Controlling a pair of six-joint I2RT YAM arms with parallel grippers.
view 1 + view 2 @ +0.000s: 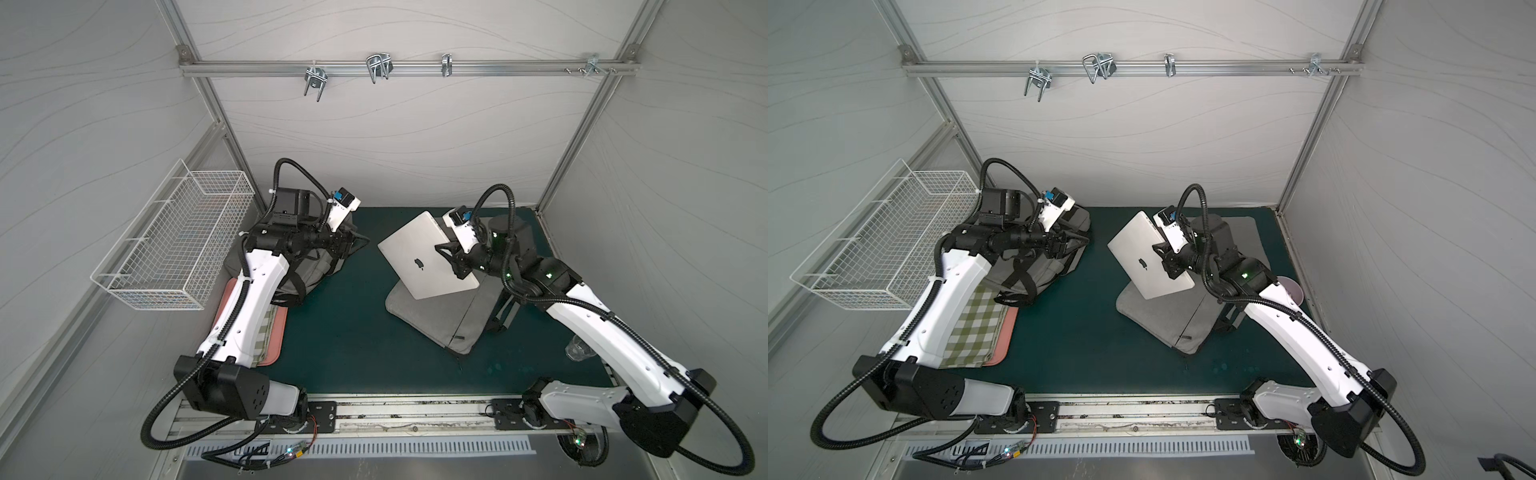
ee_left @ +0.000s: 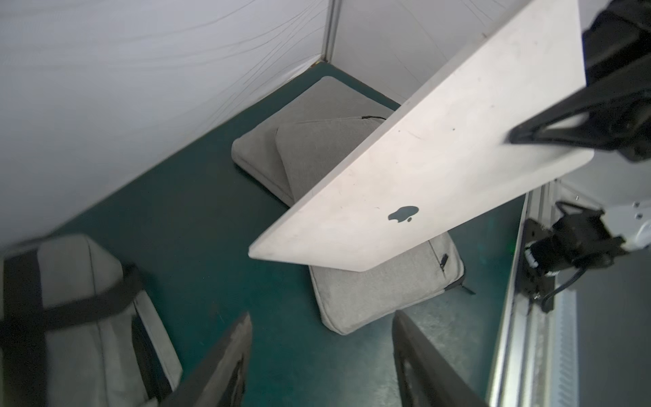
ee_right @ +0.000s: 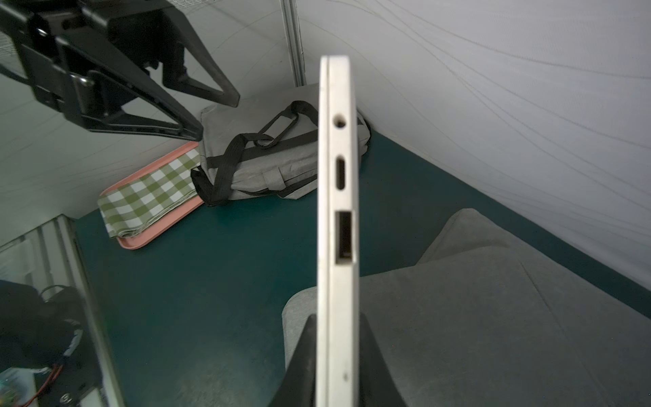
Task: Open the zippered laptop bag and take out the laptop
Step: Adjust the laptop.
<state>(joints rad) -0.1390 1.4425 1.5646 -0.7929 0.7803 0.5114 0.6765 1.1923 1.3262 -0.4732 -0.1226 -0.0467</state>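
right hand (image 1: 451, 259) clamped on one edge of laptop (image 1: 419, 249), which is out, tilted in the air over grey laptop bag (image 1: 432, 320) on counter (image 1: 353, 332); left hand (image 2: 322, 317) apart, empty. Risk: one-edge pinch, weight may pivot or slip it, dropping onto counter

The laptop (image 1: 419, 257) is silver with a dark logo (image 1: 418, 263), the bag (image 1: 432, 320) plain grey, the mat (image 1: 353, 332) dark teal. At the left the cloth (image 3: 148, 201) is green-and-white check, the tray (image 3: 139, 244) pink, the basket (image 1: 174, 249) white, the holdall (image 3: 267, 172) grey with black straps (image 3: 220, 176).
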